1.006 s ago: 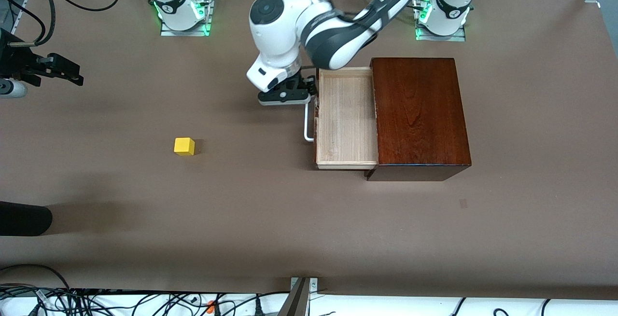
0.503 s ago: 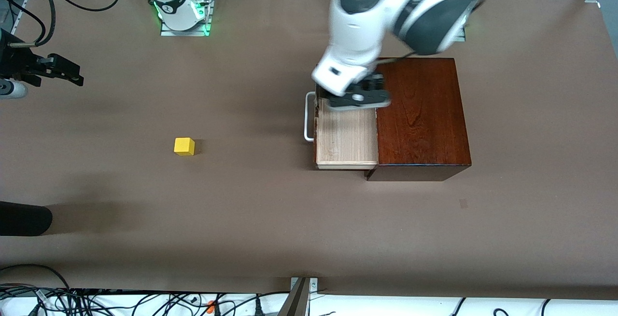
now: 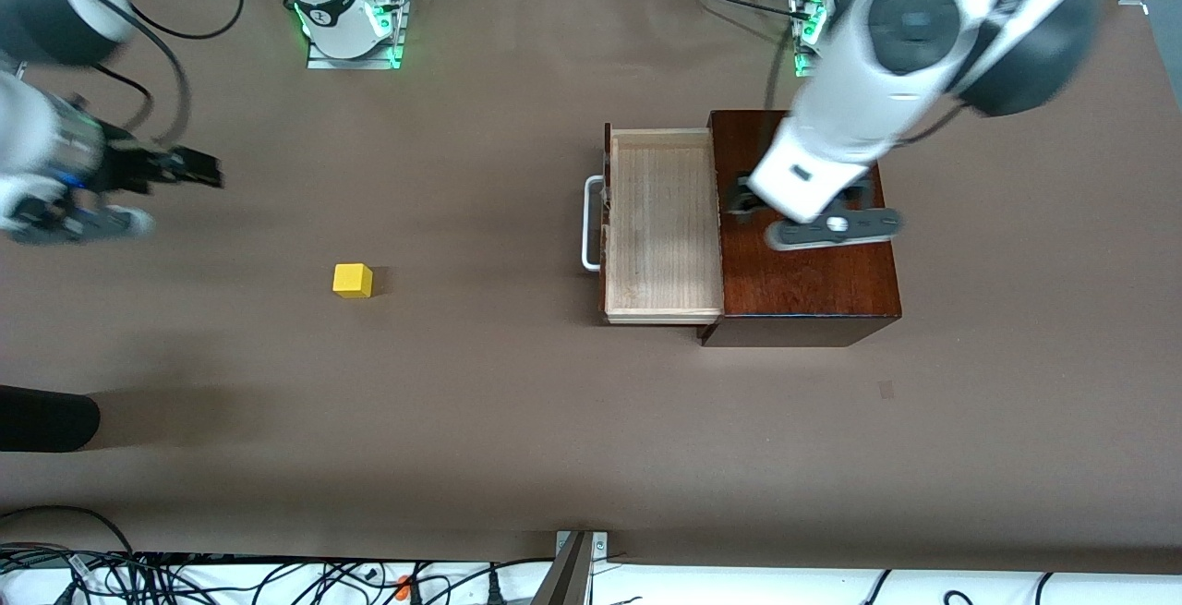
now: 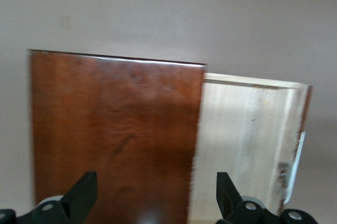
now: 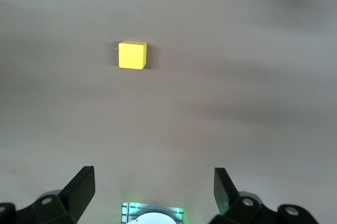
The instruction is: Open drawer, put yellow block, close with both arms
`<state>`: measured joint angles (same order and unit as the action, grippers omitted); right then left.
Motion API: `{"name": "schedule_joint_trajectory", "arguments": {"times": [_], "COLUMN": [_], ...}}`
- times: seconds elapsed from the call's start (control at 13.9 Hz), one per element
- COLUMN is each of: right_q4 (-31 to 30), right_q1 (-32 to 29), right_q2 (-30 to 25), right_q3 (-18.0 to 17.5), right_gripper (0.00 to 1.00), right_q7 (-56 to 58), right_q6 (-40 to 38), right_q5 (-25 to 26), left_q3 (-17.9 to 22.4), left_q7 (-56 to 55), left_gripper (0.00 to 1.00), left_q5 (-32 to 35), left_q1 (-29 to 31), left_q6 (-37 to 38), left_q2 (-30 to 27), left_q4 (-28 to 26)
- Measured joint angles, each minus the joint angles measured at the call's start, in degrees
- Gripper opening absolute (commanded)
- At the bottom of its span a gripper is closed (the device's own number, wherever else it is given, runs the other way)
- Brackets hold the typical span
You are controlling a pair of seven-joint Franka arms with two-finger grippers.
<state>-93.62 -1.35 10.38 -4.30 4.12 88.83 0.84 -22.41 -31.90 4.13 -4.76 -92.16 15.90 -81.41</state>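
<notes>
One yellow block (image 3: 353,280) sits alone on the table toward the right arm's end, well apart from the open drawer (image 3: 665,222). Looks light, rigid, flat-faced: pinch two parallel sides. Right gripper (image 3: 138,189) hangs above bare table, fingers wide, empty. Left gripper (image 3: 813,217) over the box (image 3: 813,282), spread, empty.

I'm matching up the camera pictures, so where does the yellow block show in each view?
Front view: yellow block on the brown table, toward the right arm's end.
Left wrist view: not in it.
Right wrist view: yellow block on the table, out ahead of the open right gripper.
Shared landmark: the table.
</notes>
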Motion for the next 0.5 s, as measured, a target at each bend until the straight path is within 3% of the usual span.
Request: {"name": "schedule_joint_trajectory", "arguments": {"times": [0.22,0.5], "right_q4": [-2.9,-12.8], "right_q1": [1.3,2.2], "right_q2": [5.8,7.3], "right_q3": [-0.1,-0.7], "right_gripper": [1.00,1.00], "right_q7": [-1.2,-4.2], "right_q6": [10.7,26.8], "right_q5": [-0.1,-0.3], "left_q3": [8.4,19.1], "left_q7": [11.6,23.7], "left_gripper": [1.00,1.00], "left_q5": [-4.4,-5.9], "left_q1": [0.3,-1.1], "left_q6": [4.1,6.2], "left_q2": [-4.5,-10.5], "left_q4": [-0.1,-3.6]}}
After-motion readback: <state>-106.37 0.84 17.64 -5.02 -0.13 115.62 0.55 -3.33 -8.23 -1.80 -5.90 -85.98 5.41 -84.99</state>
